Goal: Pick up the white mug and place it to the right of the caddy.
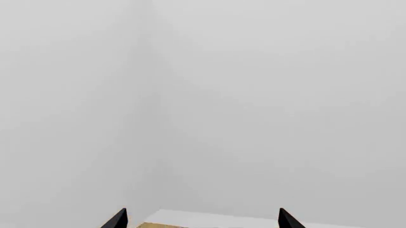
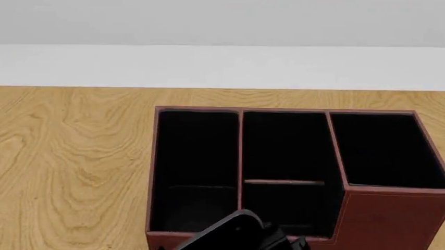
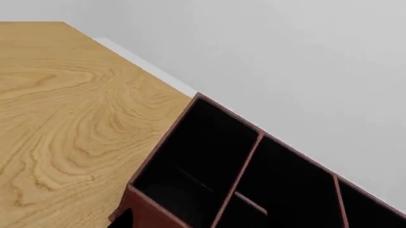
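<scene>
The white mug is out of view in all frames. The caddy (image 2: 292, 172), a reddish-brown box with black-lined compartments, fills the head view's lower right on the wooden table. In the right wrist view the caddy (image 3: 159, 209) lies just beneath and ahead of my right gripper (image 3: 203, 224). Only one of its fingertips (image 3: 124, 219) shows, far out to the side, so the jaws stand open with nothing held. My left gripper (image 1: 203, 221) is open and empty, facing a grey wall above the table's far edge.
The wooden table (image 2: 76, 166) stretches left of the caddy. A white strip (image 2: 222, 65) runs along its back edge under a grey wall. A black arm part (image 2: 233, 232) overlaps the caddy's front wall at the head view's bottom.
</scene>
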### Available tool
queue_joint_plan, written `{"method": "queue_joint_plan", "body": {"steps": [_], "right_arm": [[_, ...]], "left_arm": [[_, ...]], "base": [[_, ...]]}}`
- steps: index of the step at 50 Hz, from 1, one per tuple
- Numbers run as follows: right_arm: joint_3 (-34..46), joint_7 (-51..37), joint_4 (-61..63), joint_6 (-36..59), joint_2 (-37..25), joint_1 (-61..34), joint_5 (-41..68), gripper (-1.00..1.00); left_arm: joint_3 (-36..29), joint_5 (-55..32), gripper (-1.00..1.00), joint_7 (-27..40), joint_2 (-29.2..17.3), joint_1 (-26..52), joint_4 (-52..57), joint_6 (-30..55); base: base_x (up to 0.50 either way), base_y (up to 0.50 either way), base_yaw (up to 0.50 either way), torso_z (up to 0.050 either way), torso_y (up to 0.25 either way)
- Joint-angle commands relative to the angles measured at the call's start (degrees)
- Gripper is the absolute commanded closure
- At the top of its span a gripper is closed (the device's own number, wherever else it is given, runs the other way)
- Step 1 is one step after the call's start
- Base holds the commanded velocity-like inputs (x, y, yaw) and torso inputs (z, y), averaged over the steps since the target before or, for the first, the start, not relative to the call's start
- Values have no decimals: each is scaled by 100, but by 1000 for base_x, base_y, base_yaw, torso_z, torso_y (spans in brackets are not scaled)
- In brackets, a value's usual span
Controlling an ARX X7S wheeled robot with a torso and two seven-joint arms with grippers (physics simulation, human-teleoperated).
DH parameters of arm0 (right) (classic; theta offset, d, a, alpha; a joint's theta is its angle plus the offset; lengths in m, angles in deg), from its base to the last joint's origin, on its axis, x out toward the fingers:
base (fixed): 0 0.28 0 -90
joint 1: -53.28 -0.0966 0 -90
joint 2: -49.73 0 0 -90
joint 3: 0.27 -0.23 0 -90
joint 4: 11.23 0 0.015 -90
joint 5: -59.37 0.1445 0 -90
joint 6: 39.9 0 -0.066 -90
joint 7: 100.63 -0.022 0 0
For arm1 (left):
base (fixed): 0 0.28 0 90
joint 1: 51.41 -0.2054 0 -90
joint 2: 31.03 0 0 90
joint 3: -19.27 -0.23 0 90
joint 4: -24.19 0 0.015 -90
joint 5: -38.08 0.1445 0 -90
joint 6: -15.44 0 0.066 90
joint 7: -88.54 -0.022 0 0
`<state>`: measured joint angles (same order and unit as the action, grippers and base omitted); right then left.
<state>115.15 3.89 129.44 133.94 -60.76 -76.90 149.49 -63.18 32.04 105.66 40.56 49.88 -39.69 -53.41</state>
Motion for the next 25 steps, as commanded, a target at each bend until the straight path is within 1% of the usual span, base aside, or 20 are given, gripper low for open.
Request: {"method": "queue_joint_plan", "body": {"steps": [1, 11, 16, 22, 25], "right_arm": [[276, -440, -123, 110, -48, 83, 460, -100], [330, 500, -3, -6, -189, 431, -396, -100], [469, 1013, 83, -178, -304, 664, -1005, -100], [548, 1140, 128, -328, -350, 794, -1205, -100], [656, 1342, 136, -449, -384, 903, -1461, -100]], "left_arm": [[281, -178, -100, 39, -58, -24, 70, 124], [424, -272, -100, 70, -100, -42, 158, 241], [480, -349, -100, -2, -160, -97, 199, 239], [641, -459, -100, -60, -248, -197, 306, 281], [663, -452, -100, -69, -274, -221, 286, 243]], "base": [[0, 0, 0, 0, 0], [0, 0, 0, 0, 0], [0, 0, 0, 0, 0], [0, 0, 0, 0, 0], [0, 0, 0, 0, 0]]}}
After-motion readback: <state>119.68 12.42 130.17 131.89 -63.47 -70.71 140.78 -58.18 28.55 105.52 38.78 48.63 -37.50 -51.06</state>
